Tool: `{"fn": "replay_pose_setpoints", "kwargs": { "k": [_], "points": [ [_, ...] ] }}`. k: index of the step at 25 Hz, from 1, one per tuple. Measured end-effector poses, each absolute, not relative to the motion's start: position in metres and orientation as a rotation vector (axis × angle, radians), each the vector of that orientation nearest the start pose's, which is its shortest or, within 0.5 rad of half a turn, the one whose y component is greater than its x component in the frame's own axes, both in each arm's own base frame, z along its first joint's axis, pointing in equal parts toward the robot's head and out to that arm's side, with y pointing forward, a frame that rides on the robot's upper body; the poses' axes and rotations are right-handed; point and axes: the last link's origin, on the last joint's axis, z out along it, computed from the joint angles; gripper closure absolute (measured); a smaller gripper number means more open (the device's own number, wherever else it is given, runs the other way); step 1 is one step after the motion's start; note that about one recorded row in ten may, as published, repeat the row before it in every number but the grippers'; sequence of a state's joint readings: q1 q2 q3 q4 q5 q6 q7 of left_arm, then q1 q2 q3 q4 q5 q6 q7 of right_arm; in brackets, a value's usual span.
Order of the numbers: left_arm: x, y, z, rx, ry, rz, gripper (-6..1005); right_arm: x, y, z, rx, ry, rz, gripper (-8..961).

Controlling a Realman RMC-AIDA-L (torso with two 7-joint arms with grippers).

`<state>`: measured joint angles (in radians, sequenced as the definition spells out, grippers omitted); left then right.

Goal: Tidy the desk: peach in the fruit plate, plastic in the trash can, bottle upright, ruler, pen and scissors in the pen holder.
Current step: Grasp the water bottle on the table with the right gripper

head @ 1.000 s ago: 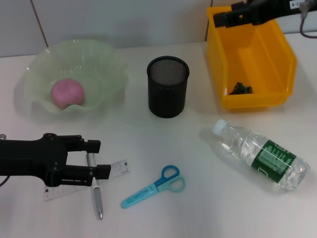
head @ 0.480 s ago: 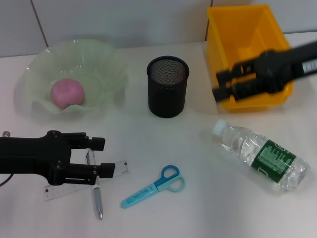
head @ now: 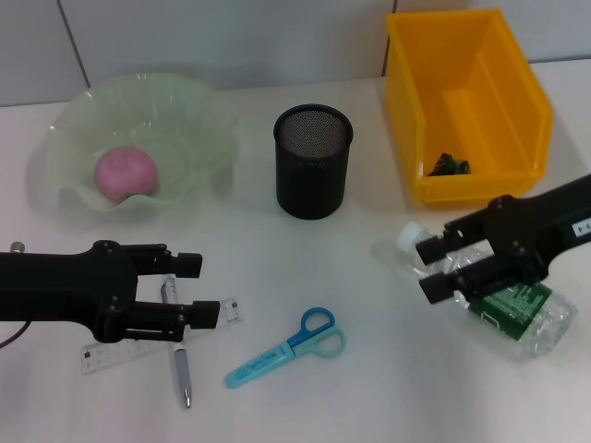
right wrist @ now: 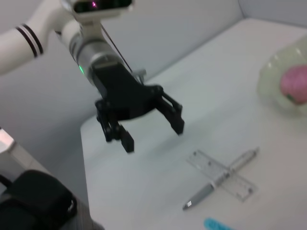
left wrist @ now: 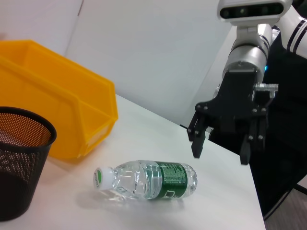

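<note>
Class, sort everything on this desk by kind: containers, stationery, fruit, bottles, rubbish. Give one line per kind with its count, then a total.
Containers: 3 (fruit plate, pen holder, yellow bin)
Stationery: 3 (ruler, pen, scissors)
Fruit: 1 (peach)
Bottles: 1 (bottle)
Rubbish: 1 (scrap in bin)
Total: 9

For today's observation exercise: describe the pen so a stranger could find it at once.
Start at the green fruit plate and come toward the table's near edge, to the open left gripper. The pen lies there across a clear ruler: a slim grey stick, unlike the blue scissors nearby.
</note>
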<state>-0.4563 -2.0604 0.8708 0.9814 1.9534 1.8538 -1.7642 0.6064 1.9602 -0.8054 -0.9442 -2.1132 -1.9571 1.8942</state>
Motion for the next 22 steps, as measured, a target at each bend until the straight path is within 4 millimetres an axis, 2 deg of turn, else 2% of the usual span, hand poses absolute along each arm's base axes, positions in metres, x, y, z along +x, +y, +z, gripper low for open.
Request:
{"fn": "replay_pose_setpoints", "kwargs": {
  "k": [6, 9, 13, 14, 22],
  "points": [
    [-0.226, 0.299, 0.033, -3.01, -0.753, -0.66, 199, 0.22, 0.324, 0.081, -3.048, 0.906, 0.18, 235],
    [-0.225, 0.299, 0.033, -3.01, -0.753, -0.665, 199, 0.216, 0.326, 0.091, -3.0, 0.945, -0.009, 230],
    [-0.226, 0.299, 0.033, -3.008, -0.753, -0.667, 199, 0.212, 0.329, 0.096, -2.954, 0.978, -0.131, 224],
    [-0.226, 0.299, 0.033, -3.008, -0.753, -0.667, 199, 0.208, 0.33, 0.097, -2.915, 0.986, -0.218, 222],
    [-0.226, 0.299, 0.034, -3.004, -0.757, -0.671, 199, 0.192, 0.329, 0.096, -2.84, 0.971, -0.393, 210]
  ]
}}
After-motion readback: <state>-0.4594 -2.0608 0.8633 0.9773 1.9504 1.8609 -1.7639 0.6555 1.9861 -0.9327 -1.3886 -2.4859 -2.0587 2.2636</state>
